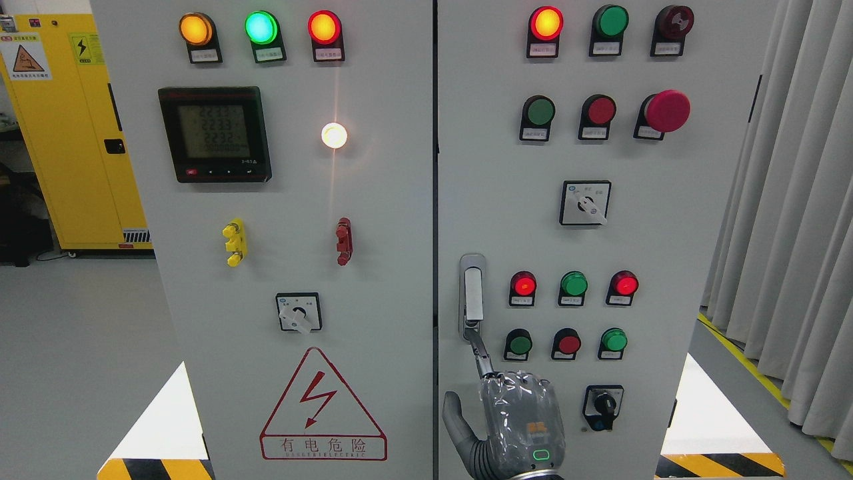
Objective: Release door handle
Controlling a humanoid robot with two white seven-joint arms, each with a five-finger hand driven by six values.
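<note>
The silver door handle [472, 293] stands upright in its recess at the left edge of the right cabinet door [666, 253]. My right hand [516, 420] comes up from the bottom edge just below it, its back wrapped in grey film and facing me. Its index finger [478, 350] stretches up, and its tip reaches the lower end of the handle. The thumb [454, 417] is spread out to the left and holds nothing. The other fingers are hidden behind the back of the hand. My left arm does not show.
The left door [373, 267] carries a meter, lamps, a rotary switch and a red warning triangle. Lamps, push buttons and rotary switches cover the right door beside the handle. A yellow cabinet [73, 133] stands at back left, and grey curtains [793, 220] hang at the right.
</note>
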